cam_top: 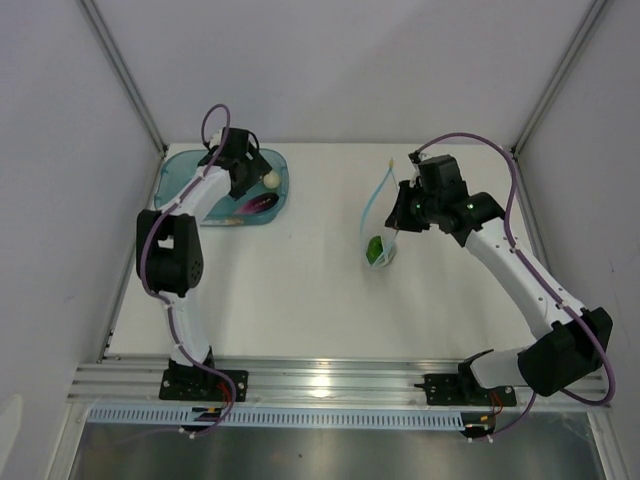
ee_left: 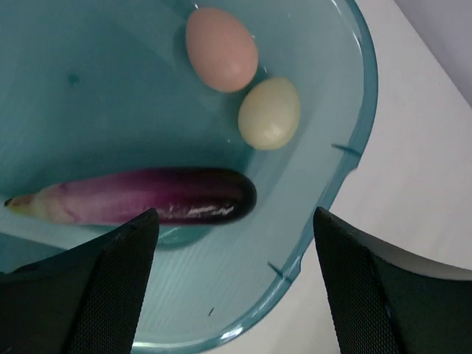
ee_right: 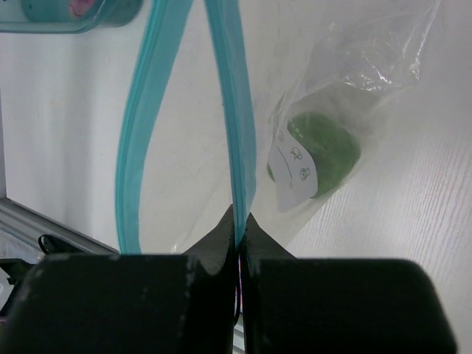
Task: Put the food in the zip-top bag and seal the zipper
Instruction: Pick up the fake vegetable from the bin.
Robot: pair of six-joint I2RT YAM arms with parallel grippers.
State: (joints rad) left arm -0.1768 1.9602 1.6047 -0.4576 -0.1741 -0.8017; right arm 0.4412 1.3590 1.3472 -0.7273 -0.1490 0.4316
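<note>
Top view: left gripper (cam_top: 245,180) hangs over the teal tub (cam_top: 175,170), far left. Right gripper (cam_top: 398,222) holds the zip-top bag (cam_top: 380,240) mid-right on the table (cam_top: 300,290), well apart from the tub. 1 of 4 items is bagged: the green pepper (cam_top: 376,250).

Left wrist: fingers wide, empty, straddling above the eggplant (ee_left: 147,195). The pink egg (ee_left: 221,48) and cream egg (ee_left: 269,112) sit just beside each other, further into the tub.

Right wrist: jaws pinched tight on 1 side of the zipper (ee_right: 234,110). The other side bows away, so the mouth is a narrow open loop. The pepper sits low in the bag.

Risks, as I see them:
- The bag hangs from 1 thin strip, so a slip drops it and the mouth collapses.
- The eggplant is long and glossy. It could twist in the grip or jam across the narrow mouth.
- The eggs are round and could squirt out of a 2-finger pinch.
</note>
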